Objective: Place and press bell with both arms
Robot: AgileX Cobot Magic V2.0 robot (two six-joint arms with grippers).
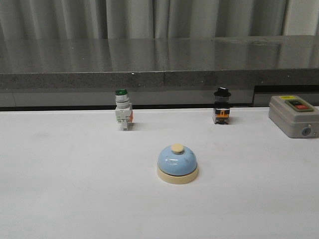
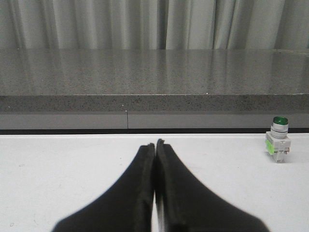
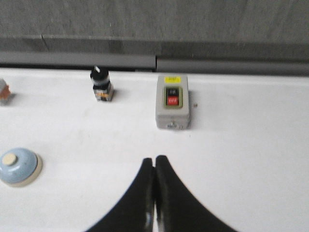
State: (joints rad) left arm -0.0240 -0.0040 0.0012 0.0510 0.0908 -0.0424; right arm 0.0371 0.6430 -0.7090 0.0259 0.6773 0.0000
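Front view hides both arms; bell (image 1: 177,164) sits alone, uncovered.

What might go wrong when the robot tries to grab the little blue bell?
1. The bell is a smooth dome, so fingers might slip off it or push it across the table instead of gripping it.
2. Both the left gripper and the right gripper are shut; they must open first or they would only knock the bell.
3. The green-capped switch and black-knob switch stand behind the bell, so a long reach might tip them.
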